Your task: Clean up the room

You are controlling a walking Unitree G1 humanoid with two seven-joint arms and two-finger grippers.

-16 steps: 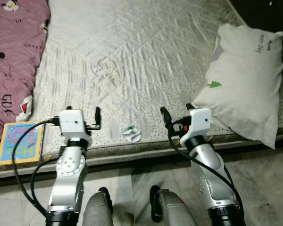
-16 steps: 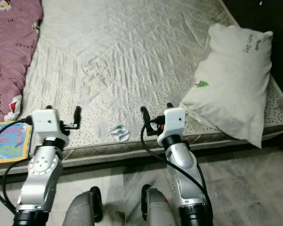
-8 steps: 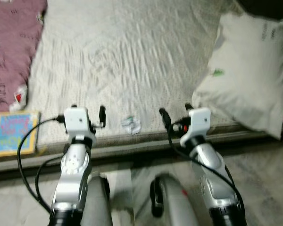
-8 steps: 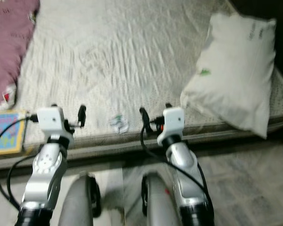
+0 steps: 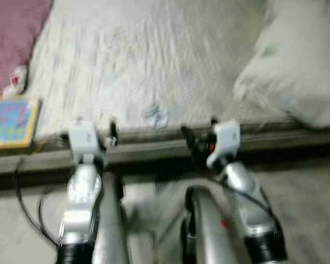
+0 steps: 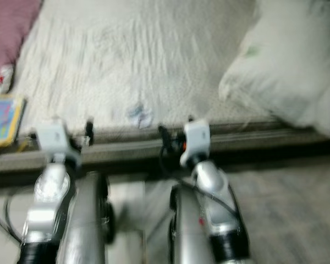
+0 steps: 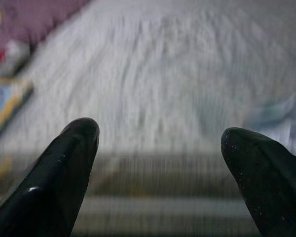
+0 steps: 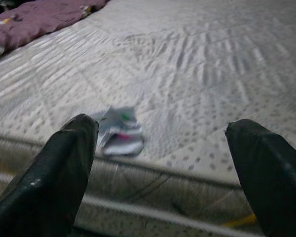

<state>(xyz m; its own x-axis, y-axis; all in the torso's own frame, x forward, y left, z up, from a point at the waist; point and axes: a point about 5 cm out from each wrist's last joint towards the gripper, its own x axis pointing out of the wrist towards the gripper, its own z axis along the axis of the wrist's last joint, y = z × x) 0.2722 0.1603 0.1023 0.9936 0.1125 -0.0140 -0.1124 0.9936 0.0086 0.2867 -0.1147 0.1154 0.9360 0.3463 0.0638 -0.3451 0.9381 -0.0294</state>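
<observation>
A quilted white mattress (image 5: 154, 60) is seen across the upper frame, a soft pillow (image 5: 297, 77) at upper right, maroon bedding (image 5: 14, 38) at upper left, a flat picture book (image 5: 11, 121) below it. A crumpled wrapper (image 5: 155, 116) lies at centre near the mattress edge; it is judged light and crushable, best pinched across its bulk. The left gripper (image 7: 160, 168) and right gripper (image 8: 163, 168) are held wide apart, empty.
</observation>
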